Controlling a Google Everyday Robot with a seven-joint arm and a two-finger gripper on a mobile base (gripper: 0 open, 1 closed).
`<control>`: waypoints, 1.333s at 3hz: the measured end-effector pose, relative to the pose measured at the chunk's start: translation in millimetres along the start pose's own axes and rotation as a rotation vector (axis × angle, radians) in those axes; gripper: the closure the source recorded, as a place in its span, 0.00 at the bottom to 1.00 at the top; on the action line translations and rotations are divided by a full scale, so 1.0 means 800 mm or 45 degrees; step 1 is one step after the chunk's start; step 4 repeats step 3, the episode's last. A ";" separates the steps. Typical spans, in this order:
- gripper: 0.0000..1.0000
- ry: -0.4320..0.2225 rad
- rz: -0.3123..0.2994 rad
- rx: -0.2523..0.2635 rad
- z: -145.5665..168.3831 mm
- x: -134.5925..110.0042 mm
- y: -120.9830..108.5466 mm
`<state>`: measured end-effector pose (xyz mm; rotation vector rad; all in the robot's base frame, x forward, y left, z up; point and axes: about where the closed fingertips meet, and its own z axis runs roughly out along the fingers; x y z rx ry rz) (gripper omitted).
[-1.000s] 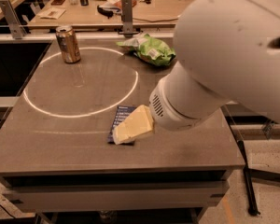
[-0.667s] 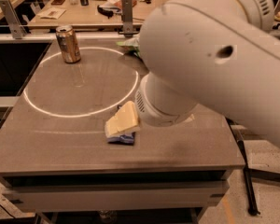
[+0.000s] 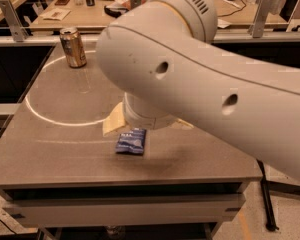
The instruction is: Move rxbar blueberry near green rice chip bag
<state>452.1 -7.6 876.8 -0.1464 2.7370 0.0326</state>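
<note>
The rxbar blueberry (image 3: 131, 141) is seen as a small, flat, dark blue wrapper, roughly rectangular, with pale lettering that cannot be read. It lies flat on the grey surface (image 3: 50, 159), toward the near edge and a little left of the middle, and a faint shadow is cast beside it.

Most of the view is filled by the robot's white arm (image 3: 205, 84), which reaches in from the right and bends down over the surface. The gripper (image 3: 114, 122) is largely hidden under the arm's rounded wrist. Only a tan part is shown at the left of the wrist and a smaller one at the right, low over the surface. The gripper is spread open.

The bar is placed just in front of the gripper, on the camera's side and slightly to the right of the left tan part. Whether the two touch cannot be told, and nothing is seen to be held.

A bronze drink can (image 3: 73, 47) stands upright at the far left corner, well apart from the bar. A white ring (image 3: 50, 120) is marked on the surface between them.
</note>
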 end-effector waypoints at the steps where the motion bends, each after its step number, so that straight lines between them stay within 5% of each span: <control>1: 0.00 0.015 0.098 0.017 0.019 0.001 0.005; 4: 0.00 0.110 0.213 -0.021 0.051 0.002 -0.006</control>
